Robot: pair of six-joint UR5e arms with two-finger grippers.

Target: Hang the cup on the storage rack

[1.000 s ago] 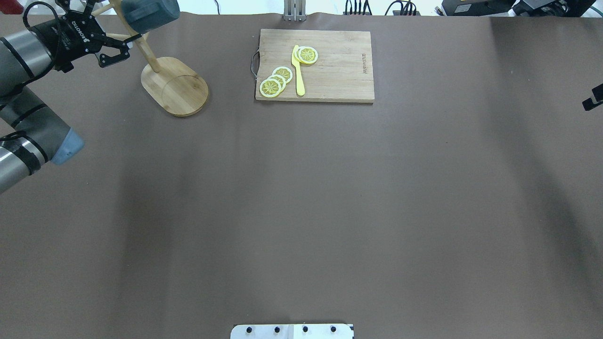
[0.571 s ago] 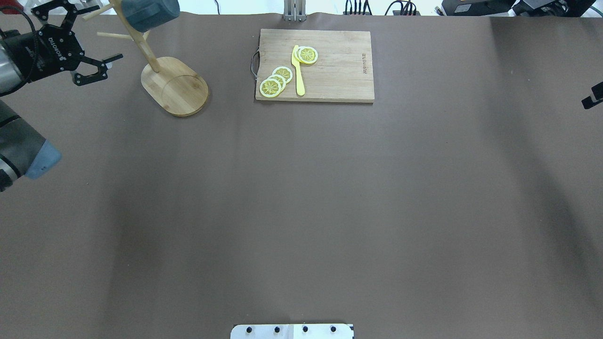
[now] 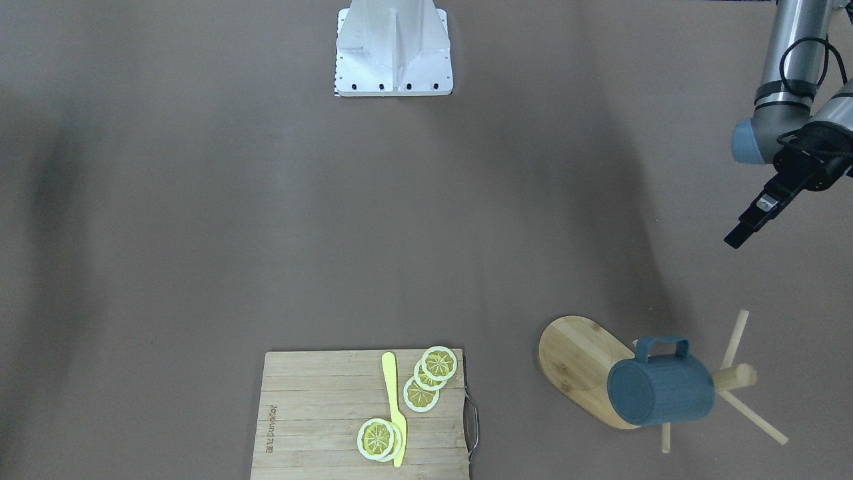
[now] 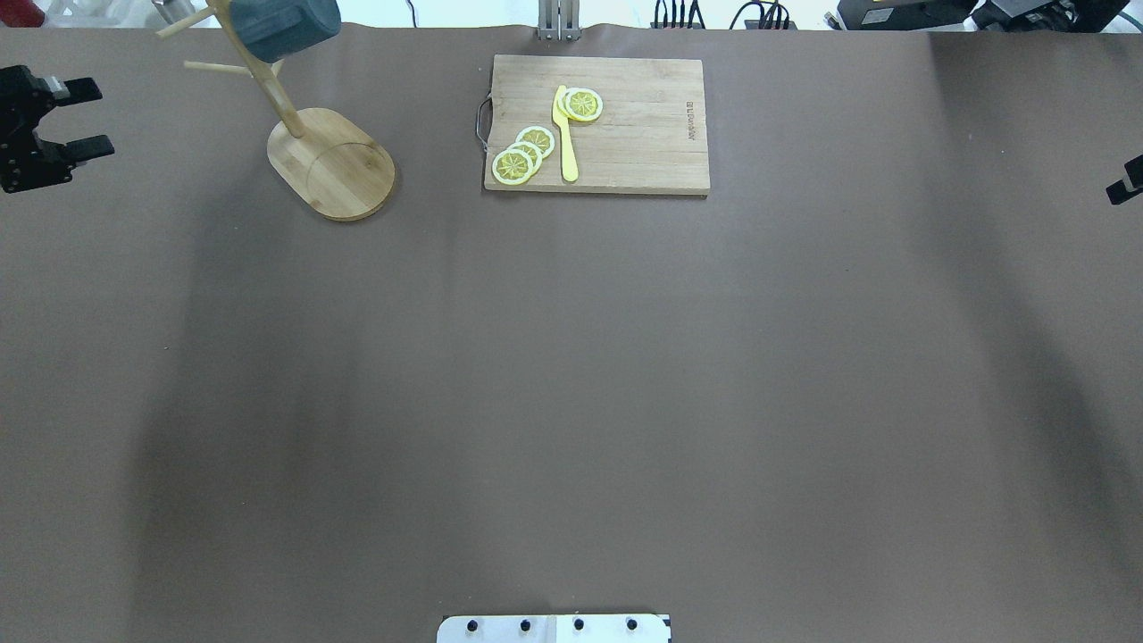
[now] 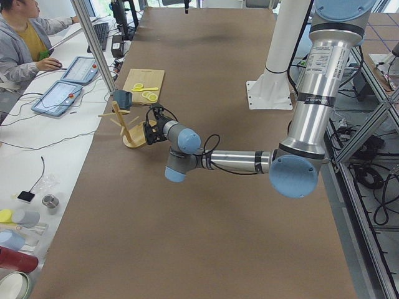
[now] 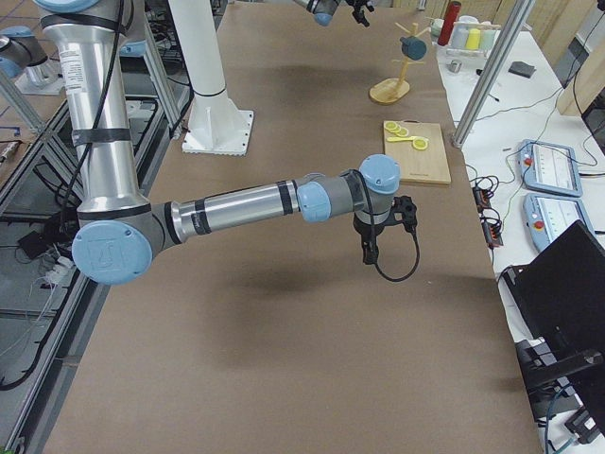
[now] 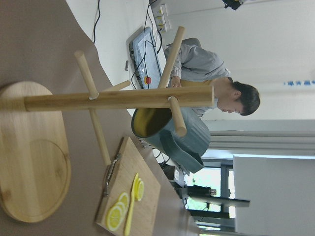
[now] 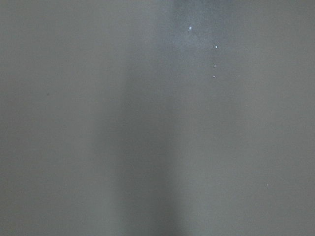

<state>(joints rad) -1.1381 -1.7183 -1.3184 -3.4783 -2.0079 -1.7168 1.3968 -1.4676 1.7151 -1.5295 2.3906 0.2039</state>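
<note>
The dark blue-grey cup hangs on an upper peg of the bamboo storage rack at the table's far left. It also shows in the front view and in the left wrist view, yellow inside towards the post. My left gripper is open and empty, well to the left of the rack, apart from it; the front view shows it edge-on. My right gripper shows only as a black tip at the right edge; it is open.
A slatted cutting board with lemon slices and a yellow knife lies right of the rack. The robot's base plate is at the near edge. An operator sits beyond the table's far side.
My left gripper, open, has drawn back from the rack to the view's left edge. The cup has stayed on the rack. The right gripper has not moved.
</note>
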